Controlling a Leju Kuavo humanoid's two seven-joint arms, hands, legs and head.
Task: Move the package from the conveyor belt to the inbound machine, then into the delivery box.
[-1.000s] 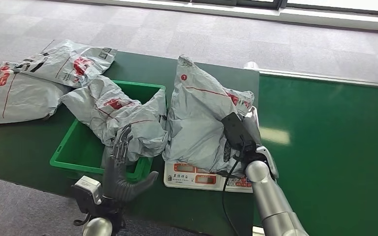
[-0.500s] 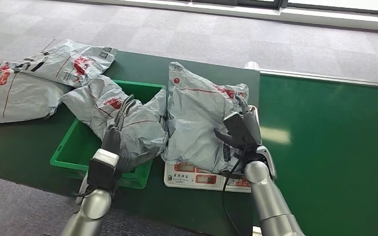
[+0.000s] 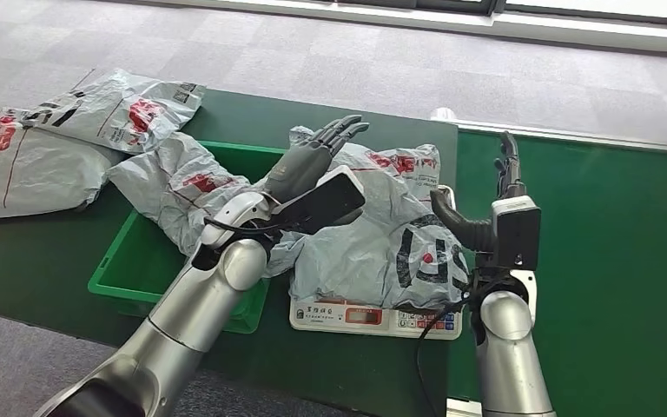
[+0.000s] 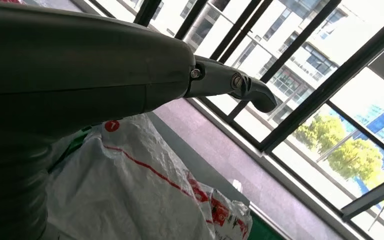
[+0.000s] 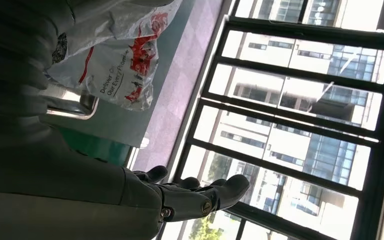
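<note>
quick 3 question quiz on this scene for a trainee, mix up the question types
1. True or false: the right hand holds the package that lies on the scale.
2. Multiple choice: the crumpled grey bag beside the scale lies over
A. the green bin
B. the floor
C. the right arm
3. Fill in: the left hand hangs above the package with its fingers ____.

Key:
1. False. The right hand stands apart beside the package, fingers pointing up, holding nothing.
2. A
3. Apart, holding nothing.
</note>
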